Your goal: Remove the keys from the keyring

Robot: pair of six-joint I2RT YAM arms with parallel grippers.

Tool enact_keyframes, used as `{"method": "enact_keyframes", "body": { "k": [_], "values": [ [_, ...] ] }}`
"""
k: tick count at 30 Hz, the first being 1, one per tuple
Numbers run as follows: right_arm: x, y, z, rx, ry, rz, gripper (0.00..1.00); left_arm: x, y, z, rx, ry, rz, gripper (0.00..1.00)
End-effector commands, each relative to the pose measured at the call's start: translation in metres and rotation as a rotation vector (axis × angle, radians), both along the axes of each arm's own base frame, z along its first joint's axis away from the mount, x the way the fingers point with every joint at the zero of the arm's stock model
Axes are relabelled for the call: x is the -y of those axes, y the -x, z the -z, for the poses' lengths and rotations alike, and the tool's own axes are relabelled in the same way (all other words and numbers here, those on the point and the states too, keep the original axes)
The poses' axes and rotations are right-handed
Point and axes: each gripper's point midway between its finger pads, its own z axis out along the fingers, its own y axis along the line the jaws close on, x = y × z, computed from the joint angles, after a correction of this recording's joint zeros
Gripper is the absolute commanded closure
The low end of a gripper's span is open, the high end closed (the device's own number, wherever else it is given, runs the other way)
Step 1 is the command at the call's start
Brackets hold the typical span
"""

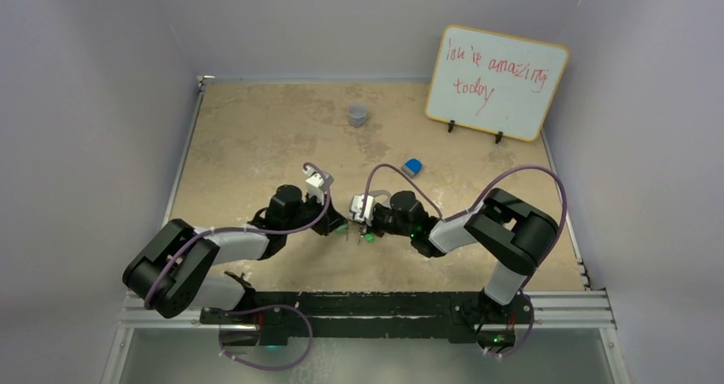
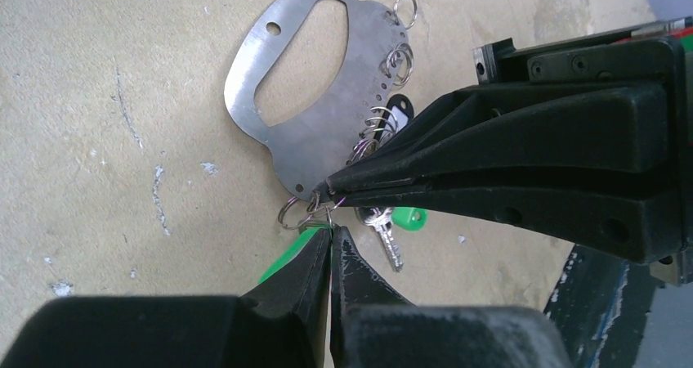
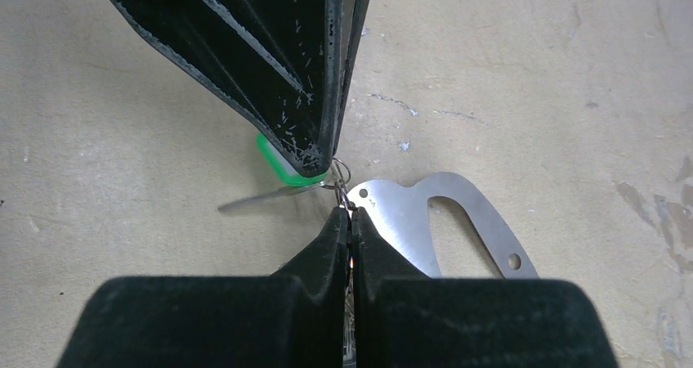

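Observation:
The keyring [image 2: 310, 98] is a flat silver D-shaped plate lying on the table, with small wire rings along one edge. My right gripper [image 2: 327, 190] reaches in from the right and is shut on the plate's lower corner; in its own view its tips [image 3: 349, 213] pinch the keyring [image 3: 417, 221] there. My left gripper [image 2: 331, 229] is shut on a green-headed key [image 2: 282, 263] at its small ring, right below that corner. Another green key [image 2: 406, 217] and a dark-headed key [image 2: 398, 110] hang by the plate's edge. Seen from above, both grippers meet at mid-table [image 1: 354, 226].
A small grey cup [image 1: 357, 114] stands toward the back. A blue block [image 1: 412, 166] lies behind the right arm. A whiteboard [image 1: 495, 81] with red writing leans at the back right. Walls close in the table on three sides.

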Motion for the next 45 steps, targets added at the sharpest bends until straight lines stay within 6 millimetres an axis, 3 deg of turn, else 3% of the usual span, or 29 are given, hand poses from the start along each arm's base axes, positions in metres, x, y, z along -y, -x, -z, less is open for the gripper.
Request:
{"method": "enact_keyframes", "body": {
  "k": [1,14,23,39,45],
  "values": [
    [0.001,-0.013,-0.026,0.083,-0.079,0.06,1.0,0.004,0.003,-0.014,-0.038,0.076,-0.024,1.0],
    [0.001,-0.015,-0.038,0.128,-0.137,0.071,1.0,0.006,0.002,-0.012,-0.109,0.115,-0.07,1.0],
    [0.008,-0.007,-0.044,0.15,-0.18,0.067,1.0,-0.005,-0.001,0.0,-0.146,0.081,-0.153,1.0],
    [0.012,-0.002,-0.059,0.175,-0.255,0.074,1.0,0.002,0.002,-0.002,-0.152,0.123,-0.122,1.0],
    [0.011,0.0,-0.06,0.176,-0.258,0.06,1.0,0.0,0.002,-0.01,-0.034,0.133,-0.081,0.78]
  ]
}}
